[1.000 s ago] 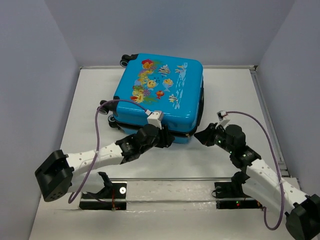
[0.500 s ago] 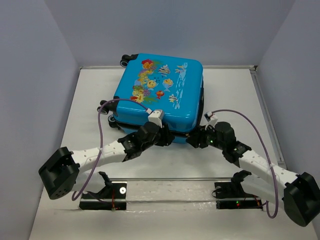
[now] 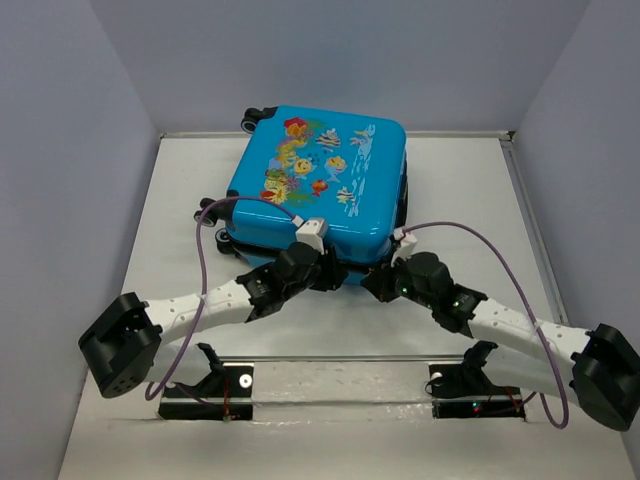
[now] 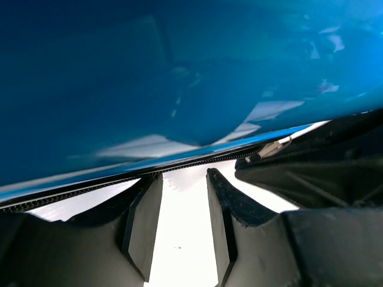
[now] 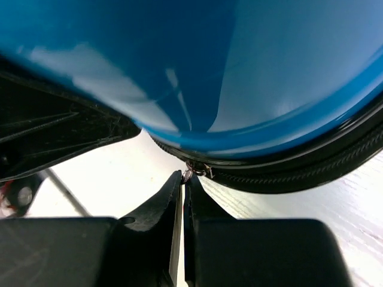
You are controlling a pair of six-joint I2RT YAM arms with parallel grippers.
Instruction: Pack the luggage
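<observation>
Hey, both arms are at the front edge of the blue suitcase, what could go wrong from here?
1. The right tool is shut with only its tips at the zipper pull; it may slip off when pulled.
2. The left tool sits open right beside it, gripping nothing, so the arms may collide.
3. Unheld, the luggage may slide.

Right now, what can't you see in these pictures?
- Inside the suitcase: all views, its blue shell covers it.
- Zipper pull: right wrist view, too small to tell if the shut right gripper pinches it.
- Left gripper tips: top view, hidden behind its own wrist.
- Wheels: wrist views, cut off by the edges.
</observation>
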